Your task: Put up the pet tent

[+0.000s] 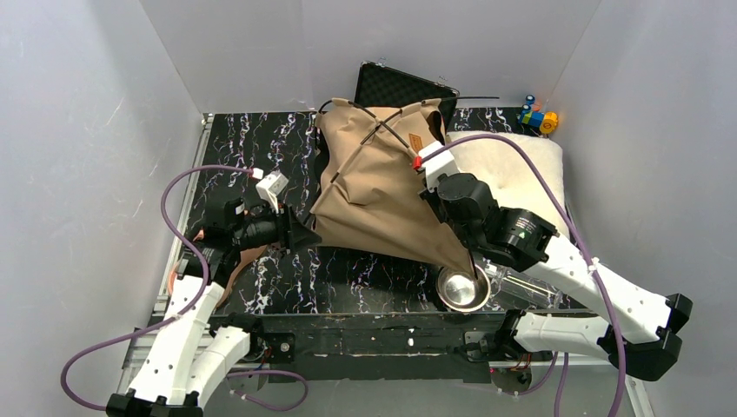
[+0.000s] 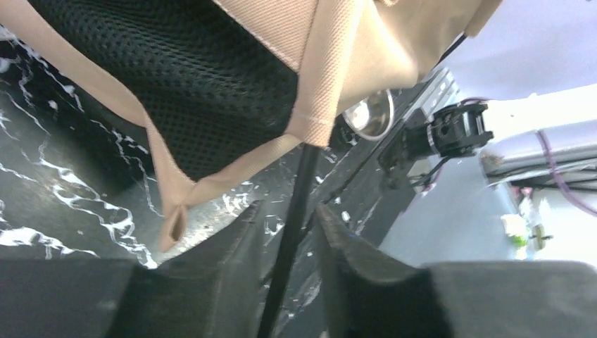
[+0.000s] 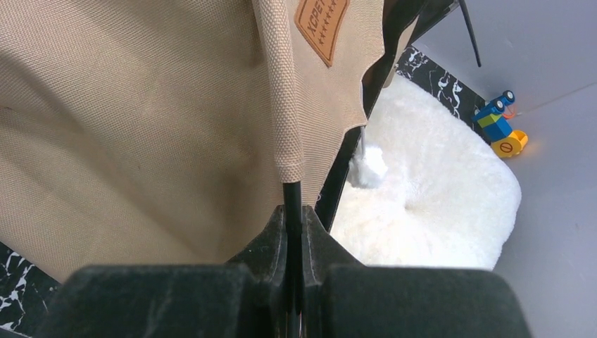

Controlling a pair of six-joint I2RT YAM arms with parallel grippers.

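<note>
The pet tent (image 1: pixel 378 187) is a slumped tan canvas heap in the middle of the table, with thin black poles crossing its top and a brown label patch (image 3: pixel 322 20). My left gripper (image 1: pixel 306 233) is at its lower left corner. In the left wrist view its jaws (image 2: pixel 288 208) stand open around a black pole (image 2: pixel 301 176) that comes out of the tan corner sleeve, with a gap on each side. Black mesh (image 2: pixel 197 77) shows above. My right gripper (image 1: pixel 428 178) is at the tent's upper right, and in its wrist view it (image 3: pixel 293 211) is shut on another black pole (image 3: pixel 292 193).
A fluffy white cushion (image 1: pixel 513 165) lies at the back right, with a small colourful toy (image 1: pixel 539 118) behind it. A black case (image 1: pixel 404 87) stands behind the tent. A steel bowl (image 1: pixel 462 288) sits near the front edge under the right arm.
</note>
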